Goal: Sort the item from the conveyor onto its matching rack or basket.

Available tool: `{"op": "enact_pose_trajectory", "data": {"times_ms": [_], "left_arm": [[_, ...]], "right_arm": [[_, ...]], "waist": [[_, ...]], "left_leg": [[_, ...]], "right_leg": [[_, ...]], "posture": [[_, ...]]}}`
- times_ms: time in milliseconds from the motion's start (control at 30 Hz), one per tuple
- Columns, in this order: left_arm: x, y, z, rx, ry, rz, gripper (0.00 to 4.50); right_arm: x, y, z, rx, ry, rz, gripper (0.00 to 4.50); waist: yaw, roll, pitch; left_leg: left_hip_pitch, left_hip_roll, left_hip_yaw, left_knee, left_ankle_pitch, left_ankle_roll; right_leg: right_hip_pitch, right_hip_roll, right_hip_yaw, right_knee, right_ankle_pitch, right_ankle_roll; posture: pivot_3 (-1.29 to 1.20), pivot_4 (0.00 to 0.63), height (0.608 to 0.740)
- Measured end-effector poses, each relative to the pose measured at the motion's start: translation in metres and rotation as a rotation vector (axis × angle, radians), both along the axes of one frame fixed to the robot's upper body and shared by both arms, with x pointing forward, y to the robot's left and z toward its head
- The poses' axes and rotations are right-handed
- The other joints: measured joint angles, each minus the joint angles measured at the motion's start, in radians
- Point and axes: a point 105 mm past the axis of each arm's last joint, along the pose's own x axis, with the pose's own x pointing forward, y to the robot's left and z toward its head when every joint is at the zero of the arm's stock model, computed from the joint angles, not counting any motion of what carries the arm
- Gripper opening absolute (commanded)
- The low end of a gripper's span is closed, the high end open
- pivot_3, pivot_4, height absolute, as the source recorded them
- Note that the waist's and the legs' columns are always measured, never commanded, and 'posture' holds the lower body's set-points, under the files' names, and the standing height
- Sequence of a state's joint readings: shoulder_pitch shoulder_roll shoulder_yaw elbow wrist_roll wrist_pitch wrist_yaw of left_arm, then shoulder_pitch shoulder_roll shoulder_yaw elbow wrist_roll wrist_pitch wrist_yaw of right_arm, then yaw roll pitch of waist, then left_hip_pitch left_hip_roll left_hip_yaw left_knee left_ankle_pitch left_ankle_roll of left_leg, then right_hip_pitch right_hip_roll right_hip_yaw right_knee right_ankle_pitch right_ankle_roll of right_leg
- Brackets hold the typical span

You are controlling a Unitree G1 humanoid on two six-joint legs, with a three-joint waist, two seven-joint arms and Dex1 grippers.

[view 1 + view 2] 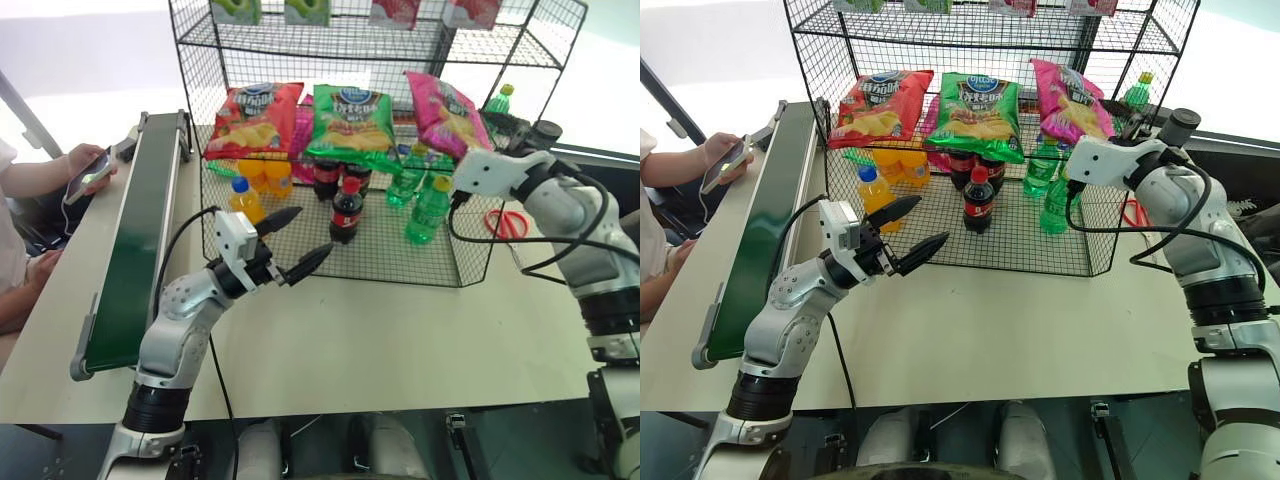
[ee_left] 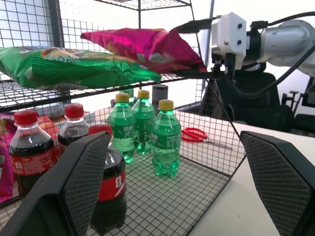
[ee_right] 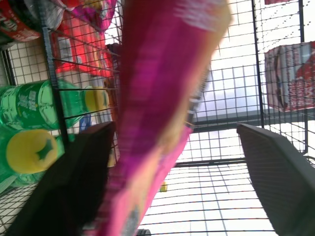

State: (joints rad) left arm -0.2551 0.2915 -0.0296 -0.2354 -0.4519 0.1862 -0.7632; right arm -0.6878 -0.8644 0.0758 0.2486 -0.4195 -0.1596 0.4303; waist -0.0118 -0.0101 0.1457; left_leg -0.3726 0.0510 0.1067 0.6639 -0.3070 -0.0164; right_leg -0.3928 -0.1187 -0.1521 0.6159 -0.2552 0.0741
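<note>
The magenta-pink crisp bag [image 1: 445, 112] lies on the middle tier of the black wire rack [image 1: 190, 60], at its right end beside a green bag [image 1: 350, 122] and a red bag [image 1: 252, 118]. My right gripper [image 3: 174, 129] reaches level into that tier. Its fingers stand wide open on either side of the pink bag [image 3: 157, 98] and do not clamp it. My left gripper [image 1: 313, 230] hovers open and empty over the table in front of the rack's lowest tier. The dark green conveyor [image 1: 140, 230] runs along the table's left side with nothing on it.
Cola bottles [image 1: 346, 212], green soda bottles [image 1: 430, 210] and orange bottles [image 1: 245, 198] stand on the rack's bottom tier. Red scissors [image 1: 508, 222] lie on the table right of the rack. A person [image 1: 85, 170] holding a phone sits left of the conveyor.
</note>
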Motion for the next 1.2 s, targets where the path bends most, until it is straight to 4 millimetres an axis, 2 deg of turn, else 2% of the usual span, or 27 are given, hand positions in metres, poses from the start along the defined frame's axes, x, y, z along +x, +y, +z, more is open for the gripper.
{"op": "enact_pose_trajectory", "data": {"times_ms": [233, 367, 467, 633, 700, 767, 867, 900, 967, 1067, 1133, 1200], "left_arm": [[-0.002, -0.005, -0.004, 0.006, 0.008, -0.015, 4.5], [-0.002, -0.005, -0.003, 0.006, 0.006, -0.014, 4.5], [-0.003, -0.006, -0.004, 0.005, 0.005, -0.019, 4.5], [-0.003, -0.006, -0.004, 0.015, 0.003, -0.022, 4.5], [-0.003, 0.003, -0.006, 0.049, -0.002, -0.005, 4.5], [-0.001, 0.016, -0.007, 0.08, 0.0, 0.016, 4.5], [0.004, 0.049, -0.007, 0.106, 0.059, 0.098, 4.5], [0.006, 0.059, -0.008, 0.116, 0.091, 0.122, 4.5], [0.005, 0.084, -0.013, 0.181, 0.155, 0.166, 4.5], [0.005, 0.121, -0.009, 0.253, 0.192, 0.242, 4.5], [0.008, 0.139, -0.006, 0.276, 0.206, 0.293, 4.5], [0.011, 0.149, -0.005, 0.28, 0.215, 0.316, 4.5]], "right_arm": [[-0.012, -0.002, 0.005, 0.226, 0.115, 0.123, 4.43], [-0.018, 0.003, -0.004, 0.348, 0.189, 0.191, 4.43], [-0.022, 0.01, -0.002, 0.405, 0.205, 0.235, 4.43], [-0.048, 0.036, -0.008, 0.478, 0.306, 0.402, 4.43], [-0.062, 0.043, -0.009, 0.596, 0.354, 0.477, 4.43], [-0.074, 0.041, -0.002, 0.736, 0.383, 0.524, 4.43], [-0.096, 0.033, 0.01, 0.899, 0.425, 0.576, 4.43], [-0.104, 0.033, 0.006, 0.915, 0.469, 0.579, 4.43], [-0.125, 0.033, -0.021, 0.931, 0.637, 0.55, 4.43], [-0.142, 0.022, -0.058, 0.948, 0.802, 0.465, 4.43], [-0.146, 0.015, -0.057, 0.935, 0.81, 0.449, 4.43], [-0.148, 0.009, -0.052, 0.915, 0.795, 0.442, 4.43]], "waist": [[0.0, 0.0, 0.0], [0.0, 0.0, 0.0], [-0.001, 0.0, 0.0], [0.004, 0.0, 0.0], [0.004, 0.0, 0.0], [0.004, 0.0, 0.0], [0.004, 0.0, 0.0], [0.004, 0.0, 0.0], [0.005, -0.001, 0.0], [0.006, 0.0, 0.0], [0.006, 0.001, 0.001], [0.005, 0.001, 0.0]], "left_leg": [[0.0, 0.0, 0.0, 0.0, 0.0, 0.0], [0.0, 0.0, 0.0, 0.0, 0.0, 0.0], [0.0, 0.0, 0.0, 0.0, 0.0, 0.0], [0.0, 0.0, -0.001, 0.0, -0.001, 0.001], [0.0, 0.001, -0.002, 0.0, -0.001, 0.002], [0.0, 0.001, -0.002, 0.0, -0.003, 0.005], [0.0, 0.002, -0.003, 0.0, -0.005, 0.009], [0.0, 0.002, -0.003, 0.0, -0.005, 0.009], [-0.001, 0.002, -0.004, 0.0, -0.006, 0.01], [-0.001, 0.001, -0.003, 0.0, -0.006, 0.011], [0.0, 0.0, -0.003, 0.001, -0.007, 0.012], [0.0, 0.001, -0.003, 0.001, -0.007, 0.011]], "right_leg": [[0.0, 0.0, 0.0, 0.0, 0.0, 0.0], [0.0, 0.0, 0.0, 0.0, 0.0, 0.0], [0.0, 0.0, 0.0, 0.0, 0.0, 0.0], [0.0, 0.0, -0.001, 0.0, 0.0, 0.0], [0.0, -0.001, -0.001, 0.0, 0.0, 0.0], [0.0, -0.001, -0.001, 0.0, 0.0, 0.0], [0.001, -0.001, -0.001, 0.0, 0.0, 0.0], [0.001, -0.001, -0.001, 0.0, 0.0, 0.0], [0.001, 0.0, -0.001, -0.001, 0.0, 0.0], [0.001, -0.001, 0.0, -0.001, 0.0, 0.0], [0.0, -0.002, 0.001, -0.001, 0.0, 0.0], [0.0, -0.002, 0.001, -0.001, 0.0, -0.001]], "posture": [[0.0, 0.15, 0.74], [0.0, 0.15, 0.74], [0.0, 0.15, 0.74], [0.0, 0.15, 0.74], [0.0, 0.15, 0.74], [0.0, 0.15, 0.74], [0.0, 0.15, 0.74], [0.0, 0.15, 0.74], [0.0, 0.15, 0.74], [0.0, 0.15, 0.74], [0.0, 0.15, 0.74], [0.0, 0.15, 0.74]]}}
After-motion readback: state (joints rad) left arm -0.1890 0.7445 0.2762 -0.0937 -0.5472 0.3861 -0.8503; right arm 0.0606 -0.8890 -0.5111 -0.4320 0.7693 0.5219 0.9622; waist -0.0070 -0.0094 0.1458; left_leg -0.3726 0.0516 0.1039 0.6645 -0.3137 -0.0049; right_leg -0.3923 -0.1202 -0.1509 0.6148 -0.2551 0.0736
